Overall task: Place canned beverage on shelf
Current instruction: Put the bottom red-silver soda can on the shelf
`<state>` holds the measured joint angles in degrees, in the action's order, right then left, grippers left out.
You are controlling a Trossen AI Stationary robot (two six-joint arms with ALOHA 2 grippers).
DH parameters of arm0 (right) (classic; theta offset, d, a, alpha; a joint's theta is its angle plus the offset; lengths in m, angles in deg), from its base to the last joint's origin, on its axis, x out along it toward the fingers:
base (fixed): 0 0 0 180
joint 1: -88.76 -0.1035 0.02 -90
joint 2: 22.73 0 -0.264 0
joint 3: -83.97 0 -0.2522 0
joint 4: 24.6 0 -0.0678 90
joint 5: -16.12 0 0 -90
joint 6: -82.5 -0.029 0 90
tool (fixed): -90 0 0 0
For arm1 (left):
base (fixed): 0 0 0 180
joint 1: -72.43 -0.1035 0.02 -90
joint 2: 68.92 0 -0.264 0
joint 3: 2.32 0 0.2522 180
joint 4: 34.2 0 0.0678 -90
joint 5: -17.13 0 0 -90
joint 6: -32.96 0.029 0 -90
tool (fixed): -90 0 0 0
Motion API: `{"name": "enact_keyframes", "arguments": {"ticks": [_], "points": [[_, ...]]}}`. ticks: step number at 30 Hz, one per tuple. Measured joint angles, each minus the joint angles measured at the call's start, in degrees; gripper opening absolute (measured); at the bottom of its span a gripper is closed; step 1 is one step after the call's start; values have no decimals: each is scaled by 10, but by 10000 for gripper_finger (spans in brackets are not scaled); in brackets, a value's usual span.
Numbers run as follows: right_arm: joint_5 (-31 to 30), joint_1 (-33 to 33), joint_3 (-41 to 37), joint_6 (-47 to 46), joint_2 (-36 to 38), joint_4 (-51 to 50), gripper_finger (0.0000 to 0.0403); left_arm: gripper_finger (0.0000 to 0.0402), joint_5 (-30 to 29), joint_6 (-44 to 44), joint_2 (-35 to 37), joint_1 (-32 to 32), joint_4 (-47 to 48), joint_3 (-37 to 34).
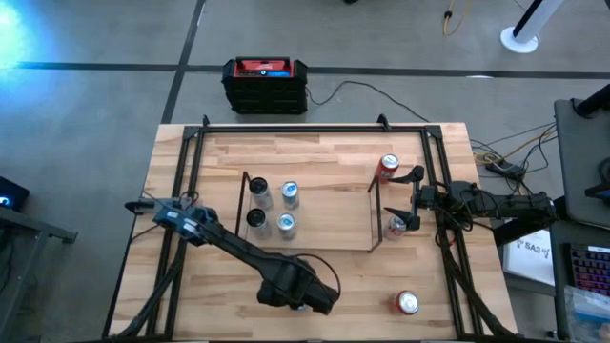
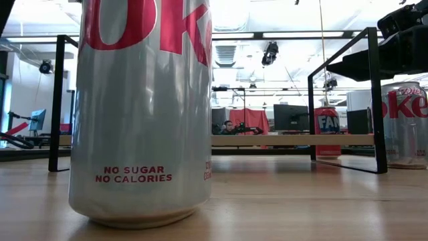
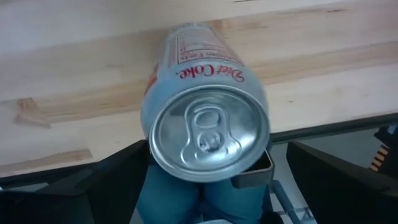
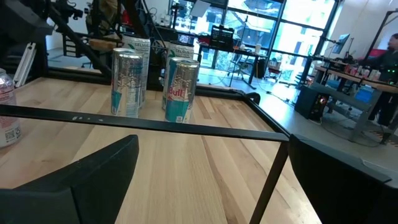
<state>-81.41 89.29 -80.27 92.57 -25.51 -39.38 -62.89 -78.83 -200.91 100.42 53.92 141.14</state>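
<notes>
a diet coke can is straddled by the wide-spread left gripper, seemingly for pickup, not yet clamped; the right gripper is kept fully open, empty, beside the shelf.

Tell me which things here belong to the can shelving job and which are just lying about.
Job:
shelf
four cans on the shelf
Diet Coke can between the open left gripper fingers
loose cans
open right gripper at the shelf's end

Lying about:
black and red case on the floor
cables
</notes>
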Motion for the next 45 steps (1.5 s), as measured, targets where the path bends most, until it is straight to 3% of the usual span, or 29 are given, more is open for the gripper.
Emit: {"name": "enact_keyframes", "arguments": {"ticks": [20,33,45], "points": [[0,0,0,0,0,0,398,284,-4,0,-25,-3,4,-2],[0,0,0,0,0,0,398,281,-4,17,-23,-12,12,-2],[0,0,0,0,0,0,398,281,-14,70,-21,-26,57,53]]}}
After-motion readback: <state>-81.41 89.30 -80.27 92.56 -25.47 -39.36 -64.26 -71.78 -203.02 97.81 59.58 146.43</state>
